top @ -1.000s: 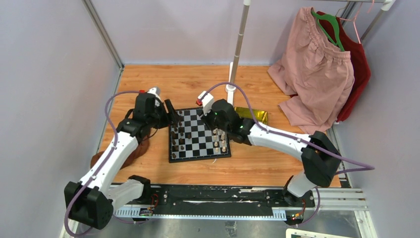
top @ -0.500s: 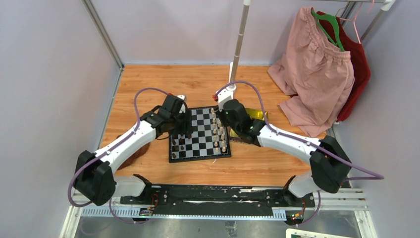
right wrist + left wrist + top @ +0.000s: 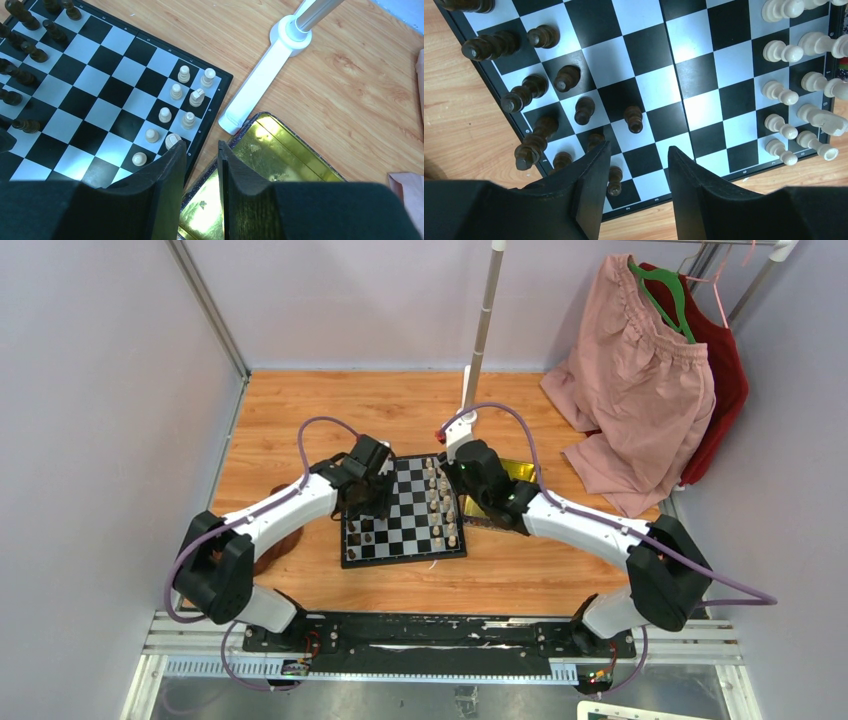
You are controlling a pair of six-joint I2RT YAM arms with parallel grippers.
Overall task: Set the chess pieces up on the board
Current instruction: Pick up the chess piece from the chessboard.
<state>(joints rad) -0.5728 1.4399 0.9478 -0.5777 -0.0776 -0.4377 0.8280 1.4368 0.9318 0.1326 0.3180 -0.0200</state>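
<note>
Both arms (image 3: pixel 275 512) bent inward, left fingers (image 3: pixel 591 195) parted, right fingers (image 3: pixel 240 195) narrowly parted

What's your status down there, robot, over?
Left gripper open, empty, above the dark pieces. Right gripper open, empty, over the board edge beside gold tray. White pieces upright opposite. No obstruction seen.

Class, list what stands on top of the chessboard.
On the board, dark pieces crowd one side and cream pieces the opposite side, with bare squares between. The left gripper covers some near-edge squares.
</note>
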